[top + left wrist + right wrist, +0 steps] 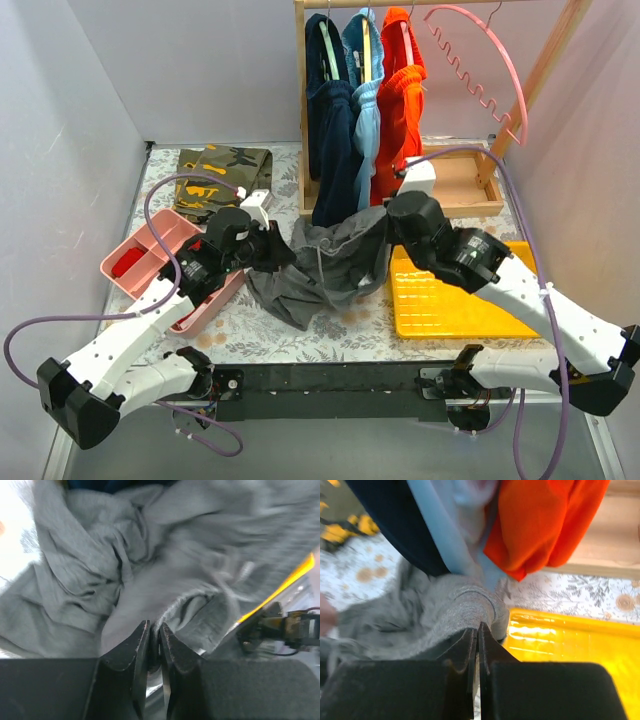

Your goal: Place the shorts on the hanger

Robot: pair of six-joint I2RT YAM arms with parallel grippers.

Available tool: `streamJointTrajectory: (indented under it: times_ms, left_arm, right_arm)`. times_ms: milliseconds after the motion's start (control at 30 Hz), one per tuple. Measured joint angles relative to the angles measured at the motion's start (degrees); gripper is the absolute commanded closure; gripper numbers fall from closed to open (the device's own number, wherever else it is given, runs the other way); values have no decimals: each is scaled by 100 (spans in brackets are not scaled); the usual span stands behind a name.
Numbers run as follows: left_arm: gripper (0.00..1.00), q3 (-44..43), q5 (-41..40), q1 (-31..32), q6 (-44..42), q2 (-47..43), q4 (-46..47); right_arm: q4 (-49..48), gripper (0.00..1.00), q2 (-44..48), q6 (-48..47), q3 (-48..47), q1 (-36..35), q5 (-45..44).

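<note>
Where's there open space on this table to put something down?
Free: the flat yellow plastic tray on the right, and the floral tablecloth strip between it and the pink compartment tray. Crowded: the centre, where the left gripper and right gripper clamp the dark grey jersey shorts under the hanging clothes.

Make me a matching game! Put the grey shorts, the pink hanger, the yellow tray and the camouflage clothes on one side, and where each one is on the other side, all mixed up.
Things:
1. shorts
2. hanger
3. yellow tray
4. camouflage garment

Places:
A. lying flat at the back left
B. hanging up high with nothing on it
C. pinched between the left end effector and the right end effector
D. lying flat at the front right

Pairs: 1-C, 2-B, 3-D, 4-A
</note>
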State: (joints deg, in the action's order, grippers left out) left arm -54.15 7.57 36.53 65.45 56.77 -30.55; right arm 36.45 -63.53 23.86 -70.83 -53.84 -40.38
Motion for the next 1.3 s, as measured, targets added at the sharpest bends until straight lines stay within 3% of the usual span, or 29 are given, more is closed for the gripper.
streamJointTrajectory:
  times_ms: [167,400,667,933,1167,1267,1300]
  left_arm:
    - [85,737,90,0,833,22,337]
    - [58,1670,234,149,1648,-177,341]
    - [55,1934,354,535,2306,-691,210]
    - [52,2505,-177,1360,3390,-935,35]
    - [55,2656,-621,1690,3982,-807,330]
    - [73,2682,-881,1718,4116,-518,643]
    - [85,2682,-990,1722,4116,-420,728]
  right_arm:
    - [538,99,-640,142,-1329,-501,-251]
    - [859,99,-1307,168,-1617,-815,-455]
    - [824,99,-1923,149,-2013,-804,-647]
    - [796,99,-1945,122,-2017,-802,-643]
    - [761,99,-1943,101,-2017,-772,-632]
    - [710,99,-1910,76,-2011,-721,-586]
    - [710,99,-1884,76,-1996,-684,-570]
